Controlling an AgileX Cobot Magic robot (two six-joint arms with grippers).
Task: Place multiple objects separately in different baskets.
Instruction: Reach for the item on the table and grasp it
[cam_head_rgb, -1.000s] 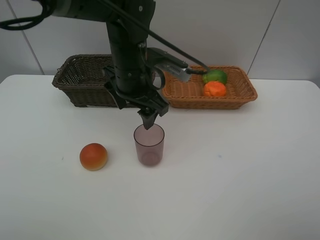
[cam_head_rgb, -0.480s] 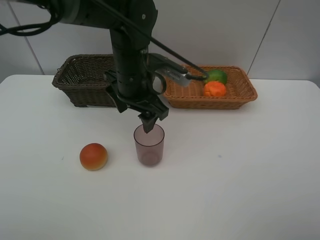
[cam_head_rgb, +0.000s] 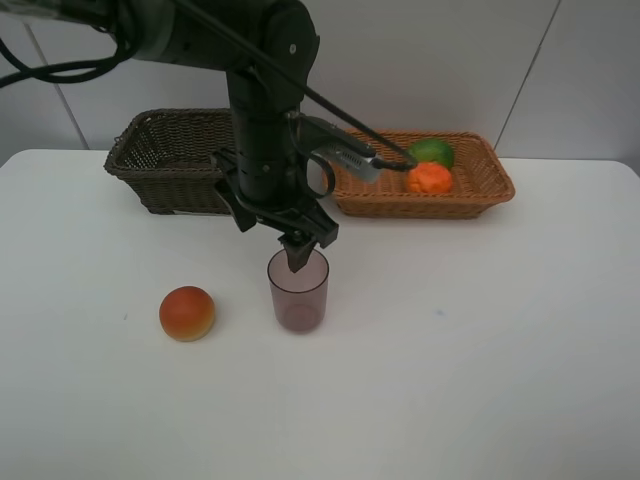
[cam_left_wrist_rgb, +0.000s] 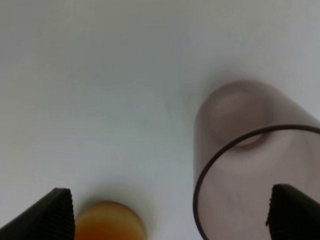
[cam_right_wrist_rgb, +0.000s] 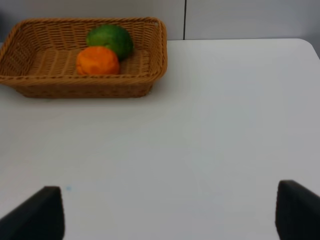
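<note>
Over the middle of the desk (cam_head_rgb: 480, 350), the left tool (cam_head_rgb: 297, 252) hangs spread above the upright purple cup (cam_head_rgb: 298, 292) — one finger over its mouth, one outside. Best lower straight, pinch the thin wall gently — it could tip — then lift clear.

A smooth white tabletop (cam_head_rgb: 480, 390) is seen filling the near and middle ground, and its far edge is met by a pale grey panelled wall (cam_head_rgb: 450, 60). The wall is divided by thin dark seams (cam_head_rgb: 527, 80), one slanting at the left and one at the right. Even light is given, and only soft, faint shadows are cast on the tabletop.
</note>
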